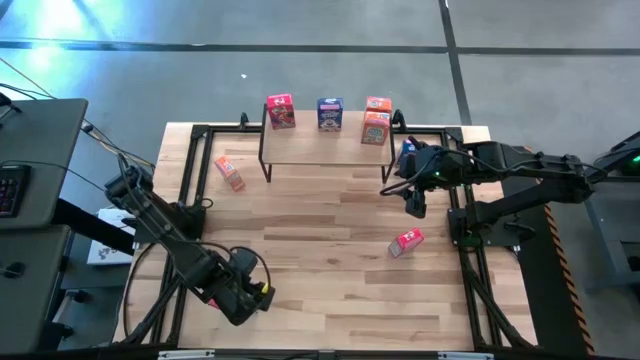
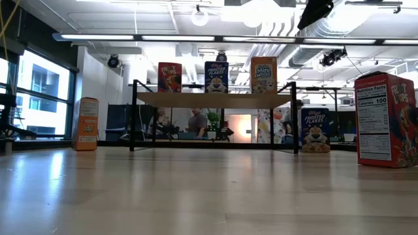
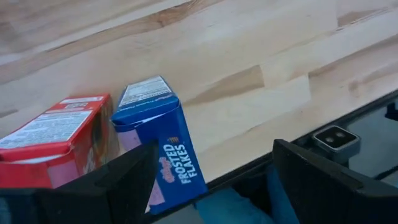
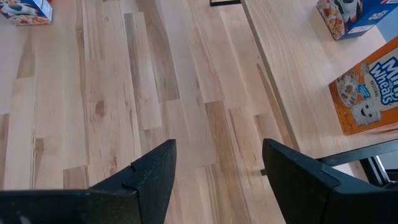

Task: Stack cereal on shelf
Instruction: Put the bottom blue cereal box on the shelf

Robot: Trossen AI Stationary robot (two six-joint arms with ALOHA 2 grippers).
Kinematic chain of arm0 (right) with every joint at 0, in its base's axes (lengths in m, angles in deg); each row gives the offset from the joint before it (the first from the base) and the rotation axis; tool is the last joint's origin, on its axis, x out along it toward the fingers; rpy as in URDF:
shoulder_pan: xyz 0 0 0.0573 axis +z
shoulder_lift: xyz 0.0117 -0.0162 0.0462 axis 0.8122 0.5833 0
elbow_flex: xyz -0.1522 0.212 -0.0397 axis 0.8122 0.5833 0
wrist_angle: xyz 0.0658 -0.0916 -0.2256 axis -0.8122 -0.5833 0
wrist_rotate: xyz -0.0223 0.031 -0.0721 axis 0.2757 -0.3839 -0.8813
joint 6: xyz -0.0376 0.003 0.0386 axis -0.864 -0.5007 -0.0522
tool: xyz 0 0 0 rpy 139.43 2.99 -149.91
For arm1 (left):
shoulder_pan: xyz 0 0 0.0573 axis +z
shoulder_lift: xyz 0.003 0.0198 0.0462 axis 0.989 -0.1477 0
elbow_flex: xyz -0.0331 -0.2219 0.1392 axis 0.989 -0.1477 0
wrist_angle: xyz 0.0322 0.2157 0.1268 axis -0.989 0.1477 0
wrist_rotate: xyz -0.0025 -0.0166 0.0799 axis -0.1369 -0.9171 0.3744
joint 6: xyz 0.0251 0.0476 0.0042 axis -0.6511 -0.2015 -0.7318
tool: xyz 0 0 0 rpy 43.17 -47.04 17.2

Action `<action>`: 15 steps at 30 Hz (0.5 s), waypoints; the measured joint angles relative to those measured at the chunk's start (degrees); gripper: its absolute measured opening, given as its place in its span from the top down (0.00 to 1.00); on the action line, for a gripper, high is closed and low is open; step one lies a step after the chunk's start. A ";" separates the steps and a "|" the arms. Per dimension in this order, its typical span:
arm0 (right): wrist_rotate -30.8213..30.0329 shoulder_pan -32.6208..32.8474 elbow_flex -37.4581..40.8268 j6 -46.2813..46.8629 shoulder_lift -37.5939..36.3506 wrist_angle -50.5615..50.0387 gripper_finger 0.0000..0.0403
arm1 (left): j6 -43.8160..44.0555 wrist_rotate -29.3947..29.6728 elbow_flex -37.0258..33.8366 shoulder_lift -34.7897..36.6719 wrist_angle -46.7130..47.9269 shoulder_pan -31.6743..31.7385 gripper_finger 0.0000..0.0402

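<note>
Just beside left tool point(image 3: 211, 180): cereal point(image 3: 158, 137).

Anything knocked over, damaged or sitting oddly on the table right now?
Nothing looks spilled or crushed. Oddest: a red box and a blue Frosted Flakes box sit side by side close to the table edge, just ahead of the open left gripper. The lone red box mid-table stands upright but turned at an angle.

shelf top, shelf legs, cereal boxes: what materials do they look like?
Shelf top: light wood plank, matte, grain lines visible. Its legs: thin black bars, likely painted metal. Cereal boxes, such as the blue Frosted Flakes box: printed cardboard, slight sheen, with folded flap edges at the end. The tabletop is jointed wood strips.
</note>
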 joint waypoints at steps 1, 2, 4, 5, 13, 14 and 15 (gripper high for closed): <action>0.00 0.01 0.00 0.00 0.00 0.00 0.42 | 0.00 0.00 0.01 0.48 0.03 0.00 0.24; 0.00 0.00 0.00 0.00 0.00 0.02 0.42 | -0.01 0.05 0.04 0.97 0.12 0.00 0.24; 0.00 0.01 0.00 0.00 0.00 0.02 0.42 | 0.25 0.03 0.07 1.70 1.09 0.00 0.24; 0.00 0.01 0.00 0.00 0.00 0.02 0.42 | 0.86 -0.27 0.09 1.80 2.08 0.00 0.24; 0.00 0.00 0.00 -0.01 0.00 0.02 0.42 | 3.08 -2.76 0.09 1.43 5.55 -0.04 0.24; 0.00 0.01 0.00 0.00 0.00 0.02 0.42 | 3.19 -2.76 0.09 1.43 5.51 -0.04 0.24; 0.00 0.01 0.00 -0.01 0.00 0.02 0.42 | 3.46 -2.76 0.11 1.21 5.44 0.01 0.24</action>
